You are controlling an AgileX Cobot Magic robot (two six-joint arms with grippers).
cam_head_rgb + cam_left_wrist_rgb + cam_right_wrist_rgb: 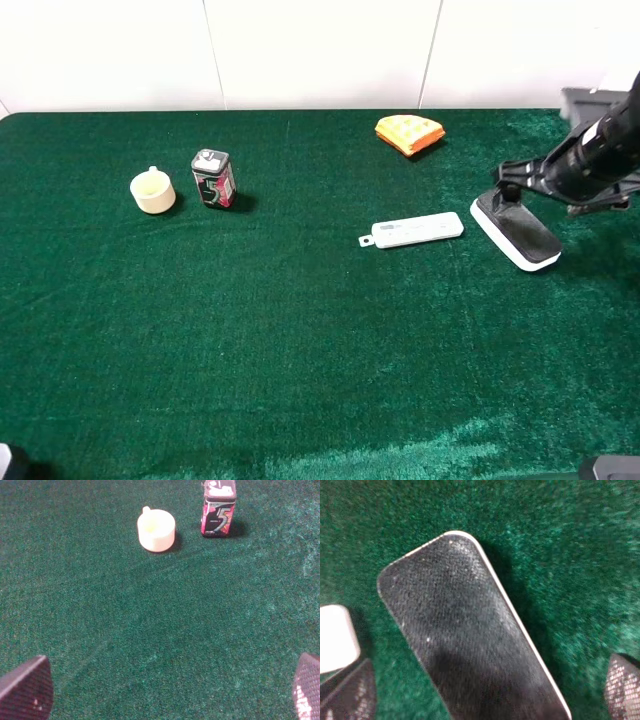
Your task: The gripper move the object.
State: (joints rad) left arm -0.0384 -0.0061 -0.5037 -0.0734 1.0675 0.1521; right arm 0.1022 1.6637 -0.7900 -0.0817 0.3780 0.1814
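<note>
Hanging over the block (518, 229) at three o'clock on the green cloth (300, 350), the right gripper (490, 700) spreads wide, one finger each side, not gripping. One white stick (417, 229), one orange waffle-like wedge, one cup (153, 190), one tin (213, 178). Left gripper (165, 690) also wide.

The right tool (507, 190) hides the far end of the object (520, 232) in the high view. In the right wrist view, the object (470, 645) and the white stick (335, 637) are cut off by the frame. The left tool (165, 692) shows only two fingertip corners. The stick's (415, 230) print is too small to read.
</note>
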